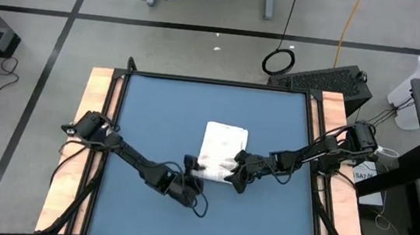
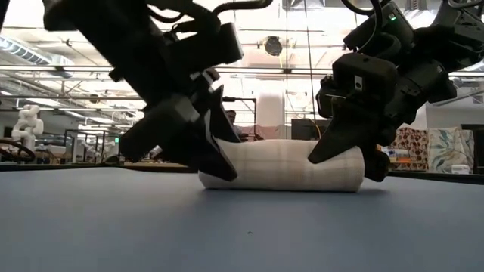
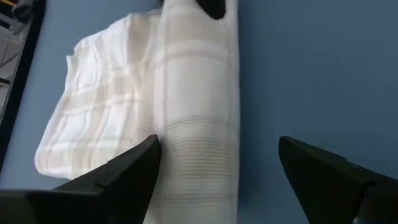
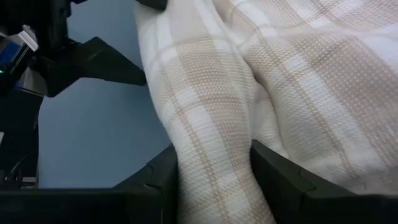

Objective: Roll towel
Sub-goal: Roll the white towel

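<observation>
Blue table; black cable loop on floor.

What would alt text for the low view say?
A partly rolled white towel lies on a blue table, with the open left gripper at one end and the right gripper closed on the other.

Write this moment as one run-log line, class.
task: roll towel | towel: partly rolled on blue table | left gripper: open at roll's end | right gripper: fingers closed on towel roll
</observation>
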`<state>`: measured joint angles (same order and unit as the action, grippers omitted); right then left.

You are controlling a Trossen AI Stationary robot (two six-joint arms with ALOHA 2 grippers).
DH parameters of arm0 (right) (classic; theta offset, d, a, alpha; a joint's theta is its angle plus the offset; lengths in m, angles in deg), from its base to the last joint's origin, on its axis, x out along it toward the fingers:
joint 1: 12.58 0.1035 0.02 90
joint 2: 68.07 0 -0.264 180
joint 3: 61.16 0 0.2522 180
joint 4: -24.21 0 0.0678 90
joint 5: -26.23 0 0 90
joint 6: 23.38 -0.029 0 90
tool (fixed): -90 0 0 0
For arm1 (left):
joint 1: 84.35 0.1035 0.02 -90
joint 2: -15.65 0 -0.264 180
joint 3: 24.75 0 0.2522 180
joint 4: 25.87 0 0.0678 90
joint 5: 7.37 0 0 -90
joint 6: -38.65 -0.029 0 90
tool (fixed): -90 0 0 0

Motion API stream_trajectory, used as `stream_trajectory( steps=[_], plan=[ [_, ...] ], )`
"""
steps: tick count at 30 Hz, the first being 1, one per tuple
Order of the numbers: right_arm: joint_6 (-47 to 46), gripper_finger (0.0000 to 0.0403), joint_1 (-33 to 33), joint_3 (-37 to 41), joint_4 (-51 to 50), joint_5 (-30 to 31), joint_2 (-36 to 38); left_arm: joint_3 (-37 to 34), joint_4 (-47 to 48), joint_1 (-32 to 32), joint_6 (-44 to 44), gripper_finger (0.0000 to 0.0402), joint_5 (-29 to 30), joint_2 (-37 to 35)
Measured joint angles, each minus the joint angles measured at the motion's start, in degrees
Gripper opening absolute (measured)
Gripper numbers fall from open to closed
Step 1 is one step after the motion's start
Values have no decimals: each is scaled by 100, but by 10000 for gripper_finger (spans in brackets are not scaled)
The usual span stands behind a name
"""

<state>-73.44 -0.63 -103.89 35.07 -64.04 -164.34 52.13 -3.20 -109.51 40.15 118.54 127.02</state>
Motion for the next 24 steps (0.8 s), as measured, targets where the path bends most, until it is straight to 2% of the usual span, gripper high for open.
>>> stream_trajectory(
  steps=[12,21,24],
  plan=[
    [-11,153,0,0,0,0,0,-184,-777,162,-482,332,54,2],
    [-27,153,-2,0,0,-2,0,-178,-437,596,-53,331,-836,0],
    [-12,153,-2,0,13,-2,0,-178,-426,743,-47,324,-1311,-2]
  ],
)
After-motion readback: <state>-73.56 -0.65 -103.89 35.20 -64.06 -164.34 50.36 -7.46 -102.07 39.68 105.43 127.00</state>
